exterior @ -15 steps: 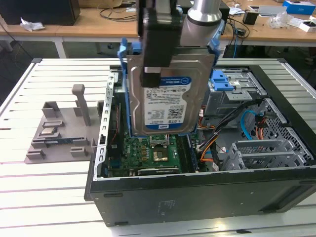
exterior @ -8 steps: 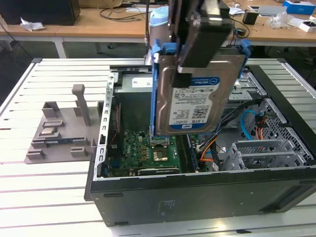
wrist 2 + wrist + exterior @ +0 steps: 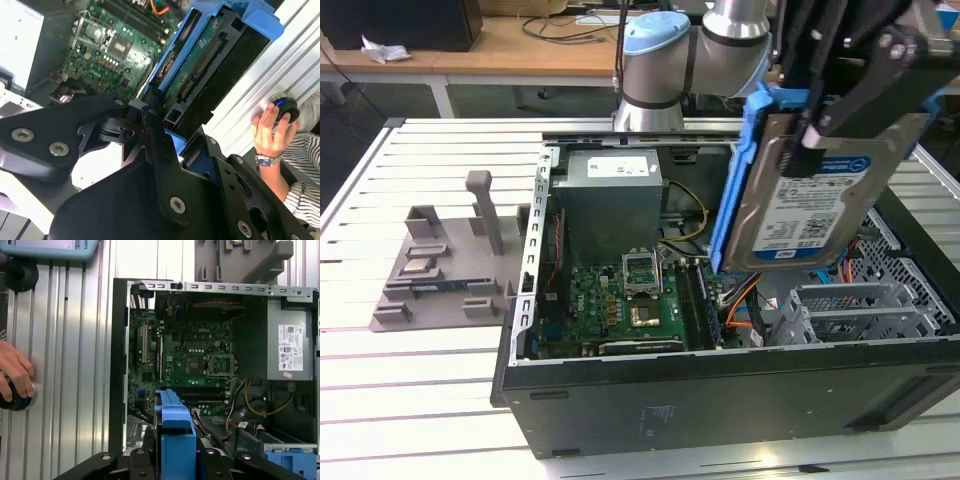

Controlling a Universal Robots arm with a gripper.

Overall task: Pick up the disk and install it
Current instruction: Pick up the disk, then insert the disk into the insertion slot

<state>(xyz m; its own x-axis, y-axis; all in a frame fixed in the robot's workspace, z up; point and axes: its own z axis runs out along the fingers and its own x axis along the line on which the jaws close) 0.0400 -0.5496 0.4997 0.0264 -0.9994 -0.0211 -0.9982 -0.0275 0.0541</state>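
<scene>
And the disk (image 3: 825,195) is up in the air, clamped in the gripper (image 3: 830,120), with black fingers (image 3: 809,145) squeezed shut across its labelled face and its back. The grip is on the drive's upper end and the rest hangs below. In the exterior view it hovers above the open computer case (image 3: 720,400), over the end on the exterior view's right, touching nothing but the gripper. Its long axis stands steep, the top leaning toward the exterior view's right, label face out to the camera, blue carrier (image 3: 738,170) edge on the exterior view's left. Under it and a little further to the exterior view's right sits the grey drive bay (image 3: 865,305), and that's the relation that counts: disk above, bay below, well apart. As far as I can judge, the drive is tilted rather than lined up with the bay. In the first wrist view the disk shows edge-on as a blue strip (image 3: 175,427) between the gripper's black links, and the blue bracket (image 3: 292,462) on the bay lies off to one side of it. Room looks tight down there: orange cables (image 3: 752,300) just beside the bay, the motherboard (image 3: 620,300) and power supply (image 3: 610,185) further in, case walls all round. Above the case it's open air. A person's hand (image 3: 270,132) rests on a black knob (image 3: 284,107) out on the slatted table (image 3: 420,160), outside the case.
</scene>
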